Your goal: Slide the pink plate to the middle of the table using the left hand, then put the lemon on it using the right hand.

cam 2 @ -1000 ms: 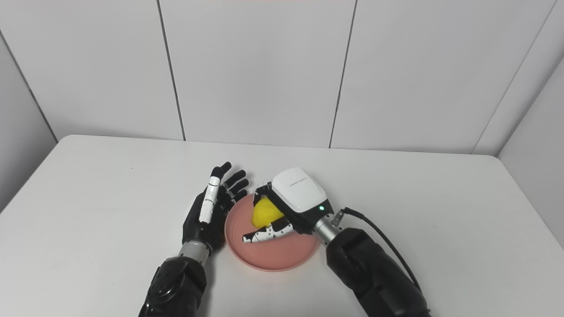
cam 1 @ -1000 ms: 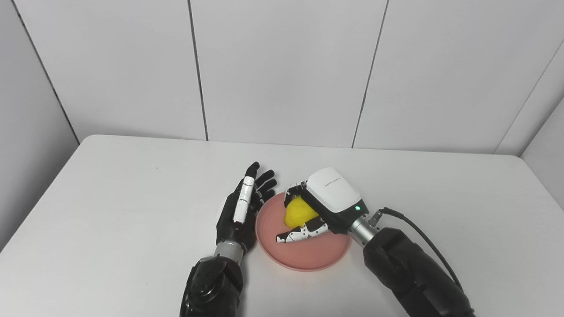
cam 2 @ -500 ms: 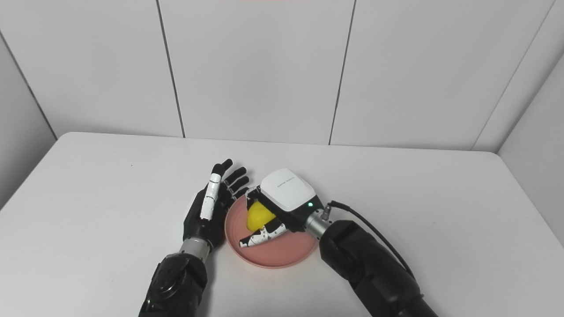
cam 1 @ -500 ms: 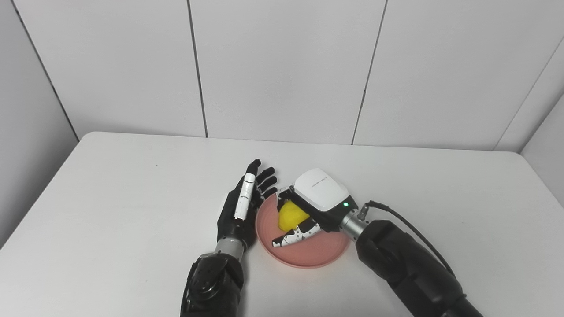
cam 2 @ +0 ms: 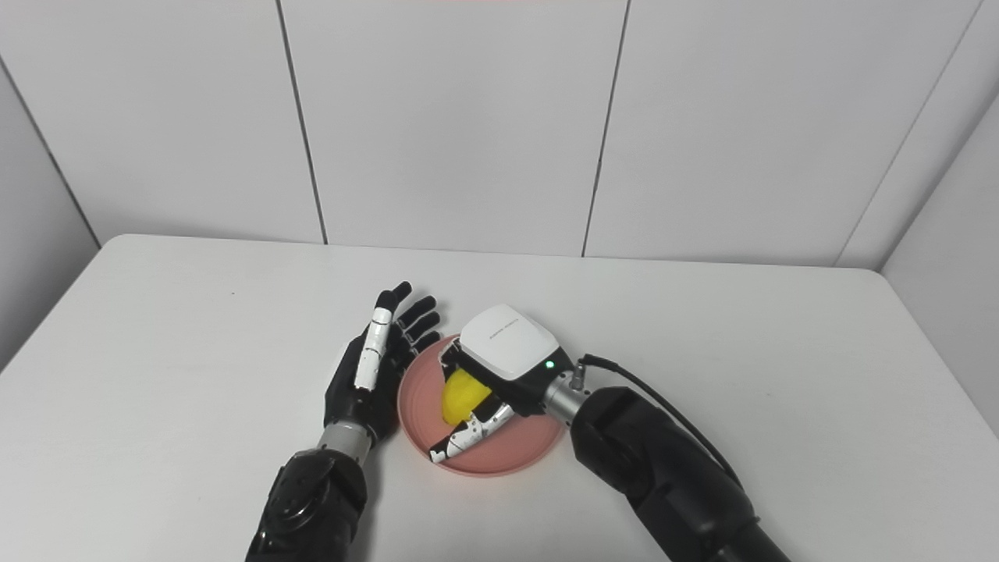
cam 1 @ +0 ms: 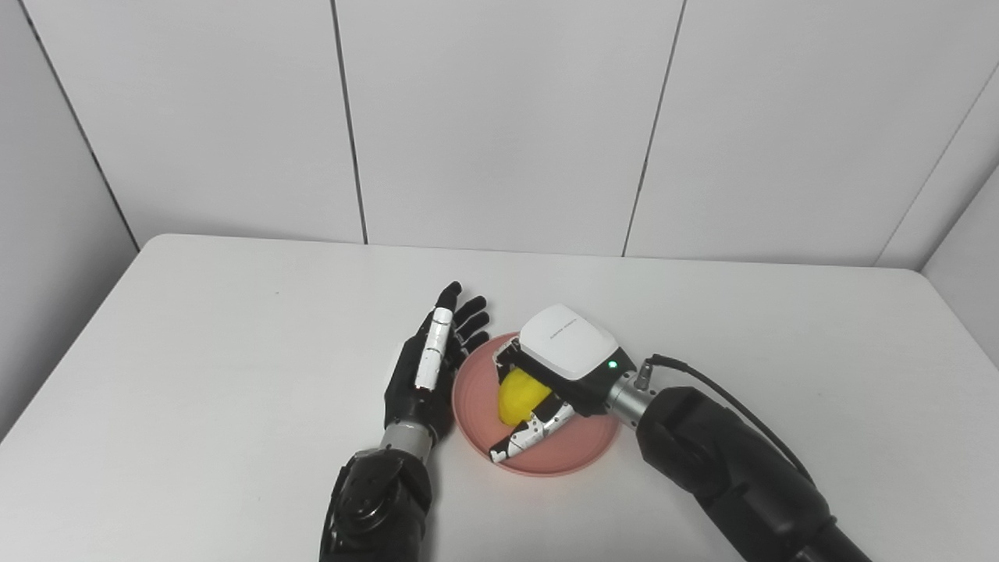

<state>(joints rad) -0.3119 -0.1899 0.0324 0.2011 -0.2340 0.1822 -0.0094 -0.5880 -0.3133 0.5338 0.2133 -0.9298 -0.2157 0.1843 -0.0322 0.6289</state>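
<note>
Pink plate [cam 1: 546, 457] and lemon [cam 1: 519, 394] sit together near the middle of a white table [cam 1: 195, 375], a little toward the near edge. Going from the left: a grey wall panel [cam 1: 47, 195] angles in on that side, and the table's rounded far-left corner meets it. The tabletop is matte and plain, with a tiny dark speck on its left half. Behind the table runs a back wall [cam 1: 499, 117] of pale panels split by thin dark seams.

Next comes the left hand [cam 1: 425, 371], black with one white finger, its arm entering from the bottom edge. It stands on edge on the table with the palm facing the plate, fingers straight, spread a little and pointing away from the robot. It holds nothing, and its palm side lies just beside the plate's left rim, seemingly touching it; the contact itself cannot be made out.

The plate is round and shallow, lying flat on the table. Over it the right hand [cam 2: 488, 382], with a white back cover and a small green light, reaches in from the lower right. Its fingers curl around the yellow lemon, with the thumb [cam 1: 531, 435] stretched below the fruit toward the plate's near rim. The lemon is low over the plate's left half; whether it rests on the plate cannot be told.

A black cable [cam 1: 726, 398] loops out from the right wrist. Further right the table runs bare to its rounded far corner, where another pale panel [cam 1: 968, 250] slants in.
</note>
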